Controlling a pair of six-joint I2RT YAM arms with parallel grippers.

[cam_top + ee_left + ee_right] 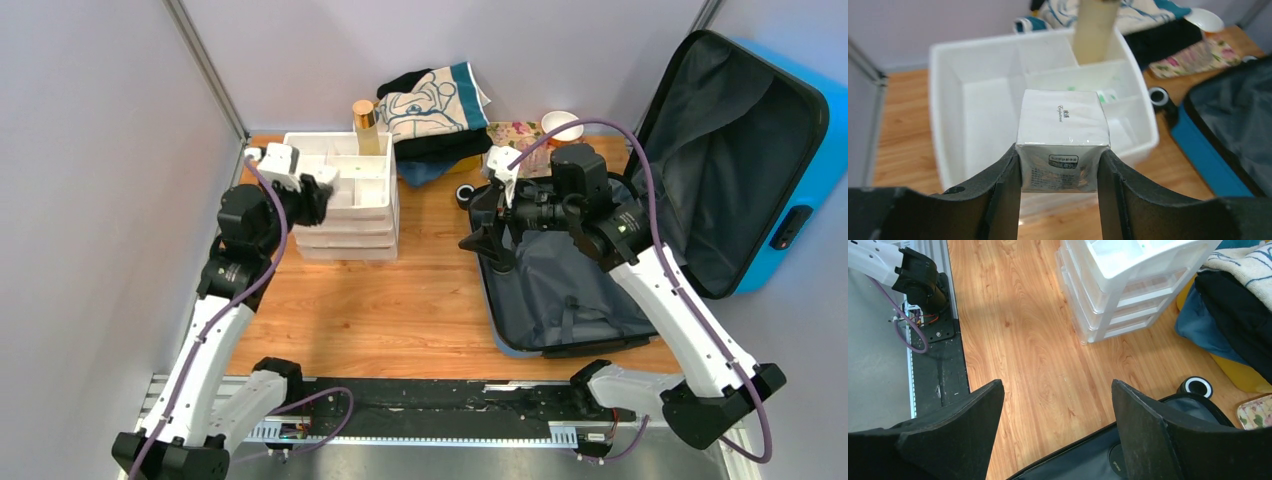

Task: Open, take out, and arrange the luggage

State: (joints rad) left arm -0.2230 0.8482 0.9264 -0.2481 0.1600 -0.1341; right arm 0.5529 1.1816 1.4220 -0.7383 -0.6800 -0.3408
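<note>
On the left, the left gripper [1059,150] is partly closed, its 2 fingers [1003,185] pressed against the sides of a small white carton [1062,130]. The carton has dark print on its near face. It hangs above a white plastic organiser [340,242], a stack of shallow drawers topped by an open tray split into compartments. I cannot tell whether the carton touches the tray. A tall beige bottle [367,127] stands upright in a far compartment.

Right of the organiser, at the back of the wooden table [400,300], lies a heap of folded clothes [435,100] with a cream-and-teal patterned cloth on top. Right of it are a flowered pouch [513,133] and a white bowl [562,124]. A small black ring with a white centre [1195,386] sits on the table just beside the suitcase's far-left corner.

The right gripper [1058,390] is spread wide with nothing between its fingers. It hangs over the left edge of the luggage [800,150].

The luggage lies open on the right side of the table. Its bright-blue lid is tilted up and back against the right wall, showing dark grey lining. Its lower half lies flat on the wood and stops just short of the table's near edge.
</note>
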